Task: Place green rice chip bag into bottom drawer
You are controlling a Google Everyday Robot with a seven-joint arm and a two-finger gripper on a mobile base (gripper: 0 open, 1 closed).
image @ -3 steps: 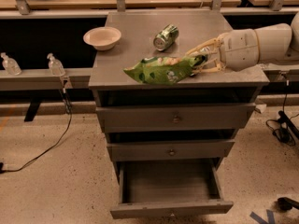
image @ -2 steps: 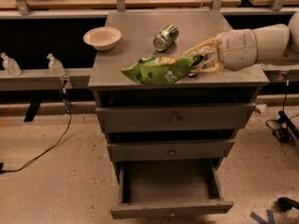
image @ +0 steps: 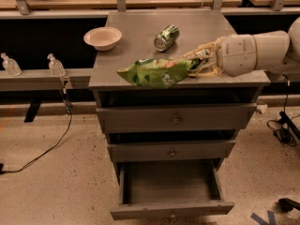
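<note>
The green rice chip bag (image: 157,72) hangs level over the front edge of the cabinet top, held by its right end. My gripper (image: 202,61) reaches in from the right on a white arm and is shut on that end of the bag. The bottom drawer (image: 169,187) stands pulled open below, a shallow grey tray with nothing in it. The bag is above and a little left of the drawer's middle, well above it.
A green-and-white drink can (image: 167,36) lies on its side on the cabinet top (image: 136,41). A pale bowl (image: 102,37) sits at the top's left. The top drawer (image: 177,118) and middle drawer (image: 171,151) are partly open. Two clear bottles (image: 55,64) stand on a ledge at left. Cables lie on the floor.
The bag and my gripper have shifted slightly left and toward the front edge of the cabinet top. The drawer has stayed open.
</note>
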